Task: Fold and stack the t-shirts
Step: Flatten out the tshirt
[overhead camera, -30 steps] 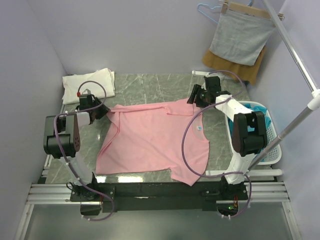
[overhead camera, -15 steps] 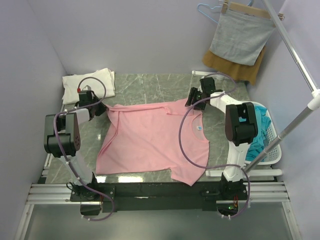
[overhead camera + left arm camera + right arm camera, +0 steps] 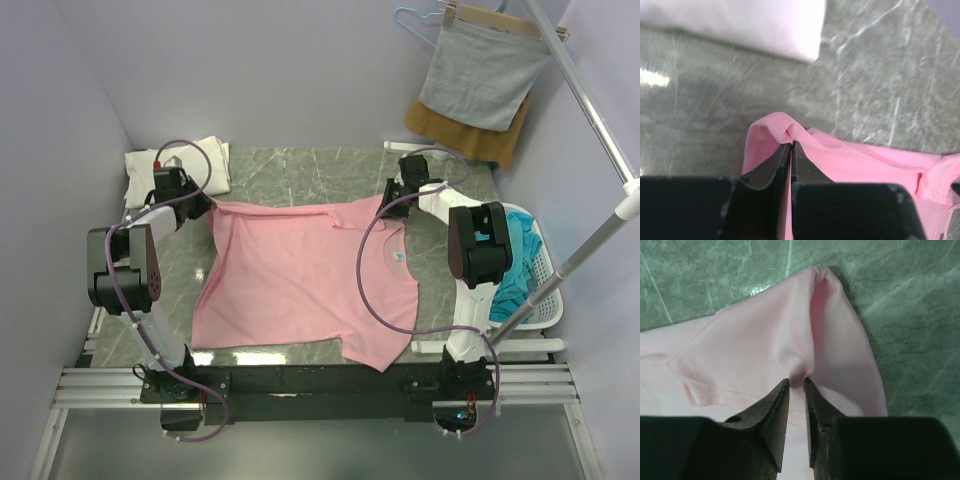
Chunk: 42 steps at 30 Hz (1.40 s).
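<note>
Both arms have drawn the far edge straighter. Left fingers (image 3: 790, 150) are clamped shut on the pink t-shirt (image 3: 300, 280) at its far left corner; right fingers (image 3: 787, 390), almost closed, pinch its far right sleeve. Lifting evenly should keep it taut. It lies spread across the surface (image 3: 300, 165), smooth, with the near right sleeve rumpled.

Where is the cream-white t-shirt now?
The cream-white t-shirt lies folded at the far-left corner of the table in the top view, just beyond the left tool, which pinches the pink t-shirt.
</note>
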Each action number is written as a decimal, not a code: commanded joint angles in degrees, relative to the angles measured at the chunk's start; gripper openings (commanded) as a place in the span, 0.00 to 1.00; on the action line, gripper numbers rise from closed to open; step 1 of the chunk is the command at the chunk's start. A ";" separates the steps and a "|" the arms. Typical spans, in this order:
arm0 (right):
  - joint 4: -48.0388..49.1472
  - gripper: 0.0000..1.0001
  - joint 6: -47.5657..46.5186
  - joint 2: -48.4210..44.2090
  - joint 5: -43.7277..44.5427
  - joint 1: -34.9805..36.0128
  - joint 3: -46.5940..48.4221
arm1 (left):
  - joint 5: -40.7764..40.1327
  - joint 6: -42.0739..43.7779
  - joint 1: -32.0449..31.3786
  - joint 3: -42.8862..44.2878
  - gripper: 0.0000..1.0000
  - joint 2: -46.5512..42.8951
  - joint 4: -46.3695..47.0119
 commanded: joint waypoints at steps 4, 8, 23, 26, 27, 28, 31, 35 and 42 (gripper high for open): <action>0.51 0.05 -0.62 0.03 -0.21 -0.10 1.70 | 2.64 3.89 0.17 7.37 0.08 0.32 -1.77; 0.60 0.00 -0.62 -0.15 -0.47 -0.10 1.79 | 3.00 5.12 0.17 9.04 0.07 0.85 -3.00; 1.30 0.00 0.70 -21.94 -0.65 -0.10 -7.17 | -0.25 5.74 -0.79 2.89 0.22 -6.18 -3.09; 0.34 0.00 1.32 -24.58 -1.53 -0.10 -8.67 | -1.75 5.83 -0.97 2.10 0.26 -7.32 -3.44; -0.01 0.00 1.32 -25.20 -1.96 -0.10 -9.37 | -1.92 5.83 -0.97 2.01 0.26 -7.50 -3.53; -0.28 0.00 1.23 -26.42 -1.36 -0.10 -9.90 | -1.84 5.83 -1.06 2.01 0.25 -7.94 -3.44; -1.42 0.00 1.05 -27.14 1.09 -0.10 -11.30 | -0.96 5.30 -1.14 1.31 0.24 -8.55 -4.59; -1.08 0.44 0.35 -23.63 1.46 -0.10 -11.30 | -1.04 4.77 -1.32 0.25 0.26 -8.47 -4.06; -0.63 0.48 1.05 -9.15 1.11 -0.10 -2.88 | -1.83 4.78 -1.32 0.52 0.34 -6.36 -2.49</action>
